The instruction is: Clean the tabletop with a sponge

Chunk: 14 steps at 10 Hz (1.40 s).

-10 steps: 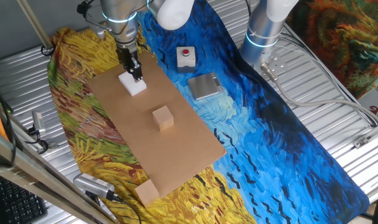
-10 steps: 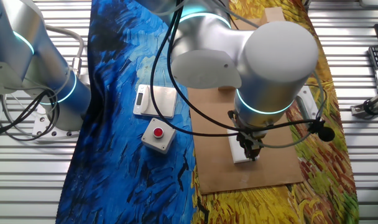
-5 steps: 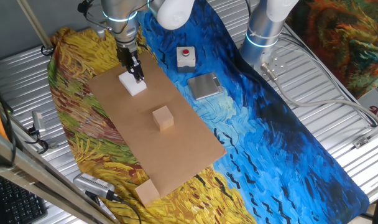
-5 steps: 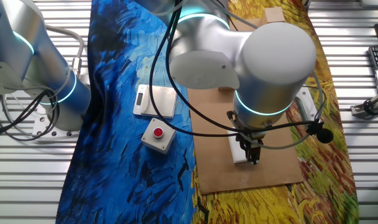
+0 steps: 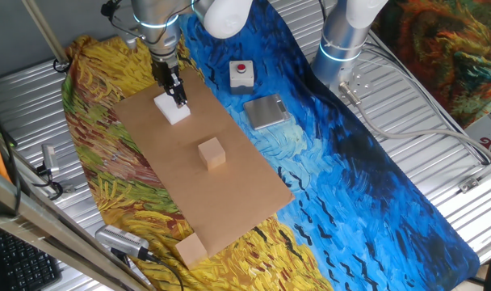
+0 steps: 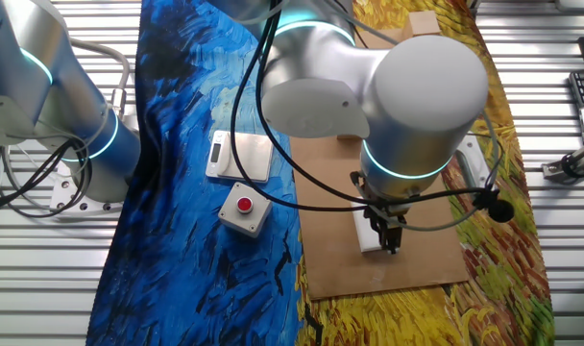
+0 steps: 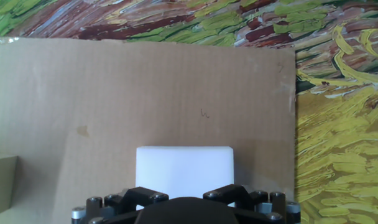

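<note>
Change: next to nothing is differing from half a second ago; the gripper (image 5: 178, 100) is staying at the sponge (image 5: 174, 111), and the sponge, the tan cube (image 5: 212, 153) and the button box (image 5: 241, 73) are lying where they were.
Fingers: they are reaching down at the sponge; whether they are pressing on it or standing open, I cannot tell, since no view is showing the tips clearly.
Sponge: it is lying flat on the tabletop (image 5: 229, 202), near the end by the arm's base, well apart from the tan cube.
Hand view: it is showing the sponge (image 7: 184, 170) just ahead of the gripper's dark housing, a small stain on the tabletop (image 7: 145, 93), and a sliver of the tan cube (image 7: 2, 183) at the left edge.
Other fixed view: the arm's large elbow is covering much of the tabletop (image 6: 407, 269); the sponge (image 6: 371, 234) is showing beneath the gripper (image 6: 386, 234).
Surface: the tabletop is resting on a blue-and-yellow painted cloth (image 5: 367, 186) spread over the ribbed metal counter (image 5: 439, 137).
Farther off: a second tan block (image 5: 190, 250) is sitting at the tabletop's near corner; the button box and a small scale (image 5: 266, 111) are lying on the blue cloth, beside a second arm's base (image 5: 342, 40).
</note>
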Motion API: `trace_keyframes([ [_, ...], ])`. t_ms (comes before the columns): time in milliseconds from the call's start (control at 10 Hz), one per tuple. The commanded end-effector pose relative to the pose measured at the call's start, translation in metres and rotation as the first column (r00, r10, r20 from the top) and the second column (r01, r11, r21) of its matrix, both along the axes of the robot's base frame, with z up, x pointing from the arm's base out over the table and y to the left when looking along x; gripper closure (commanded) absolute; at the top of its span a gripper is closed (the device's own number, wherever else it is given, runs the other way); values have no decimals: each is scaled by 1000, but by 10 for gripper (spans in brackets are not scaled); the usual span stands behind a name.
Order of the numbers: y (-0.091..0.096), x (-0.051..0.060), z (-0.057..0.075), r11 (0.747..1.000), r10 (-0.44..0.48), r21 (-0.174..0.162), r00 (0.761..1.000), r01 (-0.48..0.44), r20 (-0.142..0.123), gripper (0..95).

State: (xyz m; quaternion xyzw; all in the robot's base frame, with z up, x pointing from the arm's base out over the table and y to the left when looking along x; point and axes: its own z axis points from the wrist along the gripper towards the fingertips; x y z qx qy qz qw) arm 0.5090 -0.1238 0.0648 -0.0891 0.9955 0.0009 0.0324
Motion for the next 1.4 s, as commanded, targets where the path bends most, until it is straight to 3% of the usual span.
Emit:
trace_keyframes([
  [100,2,2,-6,1000,-2,-1,1000,2,1,0],
  [1400,3,5,-25,1000,-4,2,1000,4,12,0],
])
